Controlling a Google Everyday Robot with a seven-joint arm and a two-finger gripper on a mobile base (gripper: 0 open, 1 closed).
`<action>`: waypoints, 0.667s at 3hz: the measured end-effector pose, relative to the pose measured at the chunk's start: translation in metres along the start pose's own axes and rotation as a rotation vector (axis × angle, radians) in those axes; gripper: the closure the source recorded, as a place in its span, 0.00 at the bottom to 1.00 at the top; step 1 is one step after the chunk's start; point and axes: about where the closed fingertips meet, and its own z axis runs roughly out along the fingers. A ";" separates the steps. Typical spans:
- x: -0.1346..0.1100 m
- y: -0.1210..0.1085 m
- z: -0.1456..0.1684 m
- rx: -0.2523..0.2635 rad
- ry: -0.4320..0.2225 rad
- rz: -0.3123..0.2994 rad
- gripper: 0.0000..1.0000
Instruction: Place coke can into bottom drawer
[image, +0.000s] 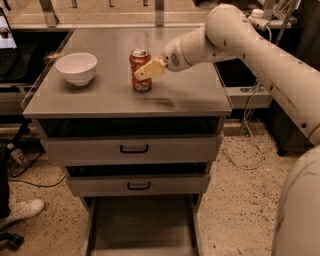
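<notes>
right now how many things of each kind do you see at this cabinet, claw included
coke can: 1
white bowl: 1
upper drawers: 2
bottom drawer: 1, pulled out
claw: 1, at the coke can
total: 6

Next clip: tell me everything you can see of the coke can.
The coke can is small, red-orange with white markings and a silver top, metal by its look. It stands upright near the middle of the grey cabinet top, right of the white bowl and apart from it. The gripper is at the can, crossing its front at mid height; whether it grips is unclear. The bottom drawer, pulled out below, does not hold it.
</notes>
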 end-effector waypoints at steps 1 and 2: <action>0.000 0.000 0.000 0.000 0.000 0.000 0.66; 0.000 0.000 0.000 0.000 0.000 0.000 0.89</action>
